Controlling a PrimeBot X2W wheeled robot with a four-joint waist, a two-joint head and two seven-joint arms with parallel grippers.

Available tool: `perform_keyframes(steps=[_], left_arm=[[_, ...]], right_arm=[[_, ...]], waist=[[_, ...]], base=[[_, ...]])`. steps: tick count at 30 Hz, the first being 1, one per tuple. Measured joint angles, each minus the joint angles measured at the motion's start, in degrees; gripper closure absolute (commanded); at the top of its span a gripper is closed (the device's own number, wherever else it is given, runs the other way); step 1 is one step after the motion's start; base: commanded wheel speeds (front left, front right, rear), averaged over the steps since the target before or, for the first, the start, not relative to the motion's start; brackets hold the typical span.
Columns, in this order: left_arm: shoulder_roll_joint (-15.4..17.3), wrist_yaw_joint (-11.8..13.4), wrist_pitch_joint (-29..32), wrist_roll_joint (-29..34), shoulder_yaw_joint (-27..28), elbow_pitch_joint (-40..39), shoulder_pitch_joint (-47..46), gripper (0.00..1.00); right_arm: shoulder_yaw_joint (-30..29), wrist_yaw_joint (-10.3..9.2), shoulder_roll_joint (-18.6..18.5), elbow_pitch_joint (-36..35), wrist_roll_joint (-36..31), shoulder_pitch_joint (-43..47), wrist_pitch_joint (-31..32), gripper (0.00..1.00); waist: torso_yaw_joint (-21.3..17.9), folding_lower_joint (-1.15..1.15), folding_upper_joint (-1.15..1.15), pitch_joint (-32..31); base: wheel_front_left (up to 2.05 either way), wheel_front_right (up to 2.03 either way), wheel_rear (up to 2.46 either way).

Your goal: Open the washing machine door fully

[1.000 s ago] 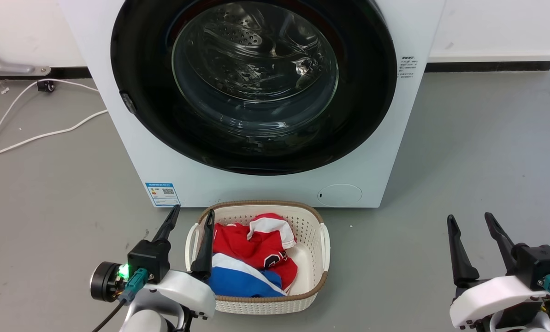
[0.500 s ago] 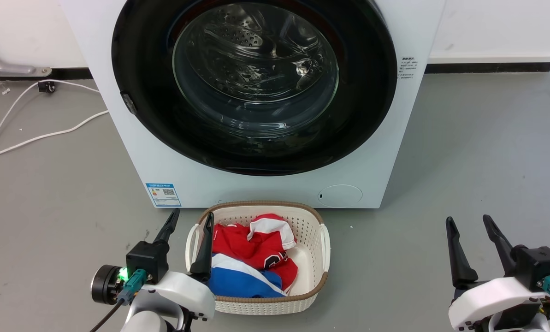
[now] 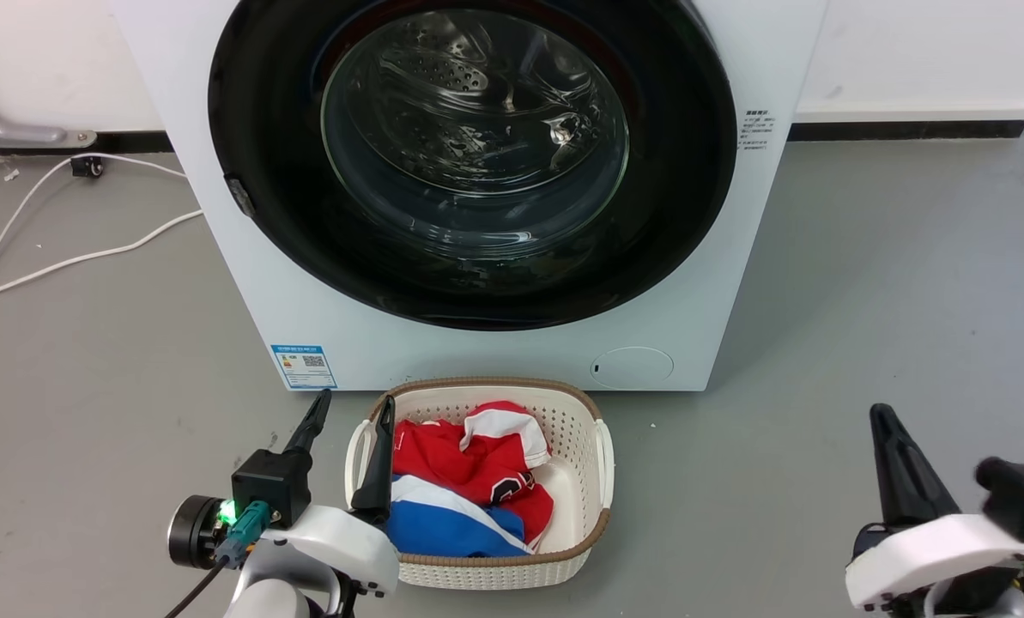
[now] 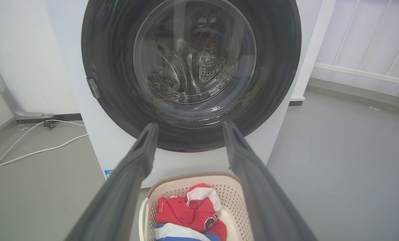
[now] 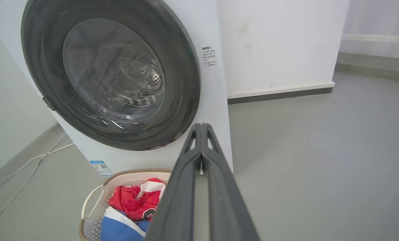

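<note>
The washing machine door (image 3: 683,172) is a big glossy black round with a bulging glass window, lying flat against the white machine front. A small grey latch tab (image 3: 237,194) sits on its left rim. The door also shows in the left wrist view (image 4: 112,67) and the right wrist view (image 5: 182,73). My left gripper (image 3: 353,403) is open, low at the lower left, its fingers straddling the basket's left rim; the same gripper (image 4: 190,129) points at the door's lower edge, well short of it. My right gripper (image 5: 201,128) is shut on nothing, low at the lower right (image 3: 882,419).
A white woven basket (image 3: 602,446) with red, white and blue clothes stands on the grey floor just before the machine. White cables (image 3: 82,253) trail on the floor at the left. Open floor lies right of the machine, with a white railing (image 4: 363,73) beyond.
My right gripper has closed its two fingers together and shifted a little right and lower. The left gripper and the door have stayed put; the head view drifted slightly.
</note>
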Motion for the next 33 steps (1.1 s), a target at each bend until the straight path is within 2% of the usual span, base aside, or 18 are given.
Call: perform_keyframes(steps=[1, 6, 8, 13, 17, 22, 26, 33], left_arm=[[-0.07, -0.16, 0.0, 0.0, 0.1, 0.01, 0.0, 0.0], [-0.4, -0.24, 0.0, 0.02, 0.51, 0.16, 0.01, 0.0], [-0.48, -0.35, 0.0, -0.05, 0.73, 0.26, 0.01, 0.0], [-0.68, -0.38, 0.0, -0.02, 0.88, 0.21, 0.01, 0.0], [-0.77, -0.38, -0.01, 0.0, 1.27, 0.05, 0.01, 0.0], [-0.83, -0.37, -0.01, 0.16, 1.76, -0.46, -0.16, 0.0], [-0.93, -0.36, -0.01, 0.59, 1.86, -1.07, -1.2, 0.0], [-1.09, -0.37, -0.09, 1.0, 1.4, -2.85, -3.5, 0.0]], right_arm=[[-0.35, 0.0, 0.0, 0.19, 2.38, -0.01, 0.04, 1.0], [-0.43, -0.01, -0.01, 2.48, 31.22, -0.11, 2.14, 1.0], [-0.69, -0.01, 0.1, 2.53, 37.62, -0.34, 2.3, 1.0], [-2.49, -0.01, 0.08, 3.5, 60.5, -1.33, 3.89, 1.0], [-4.79, -0.01, 0.11, 4.95, 74.43, -3.24, 5.98, 1.0], [-9.28, -0.01, -0.66, 9.04, 83.79, -7.95, 9.75, 1.0], [-10.94, -0.01, -4.6, 14.85, 86.87, -13.37, 11.78, 1.0], [-10.35, -0.01, -11.58, 26.2, 91.15, -26.19, 16.47, 1.0]], waist=[[-0.01, 0.0, 0.0, -0.02], [-0.03, 0.0, 0.0, -0.04], [0.02, 0.0, 0.0, 0.03], [0.08, 0.0, 0.0, 0.3], [-0.03, 0.0, 0.0, 0.55], [-0.24, 0.0, 0.0, 1.53], [-0.11, 0.0, 0.0, 3.02], [0.84, 0.0, 0.0, 6.92]], base=[[0.0, 0.0, 0.0], [0.0, 0.0, 0.0], [0.0, 0.0, 0.0], [0.0, 0.0, 0.0], [0.0, 0.0, 0.0], [0.0, 0.0, 0.0], [0.0, 0.0, 0.0], [0.0, 0.0, 0.0]])
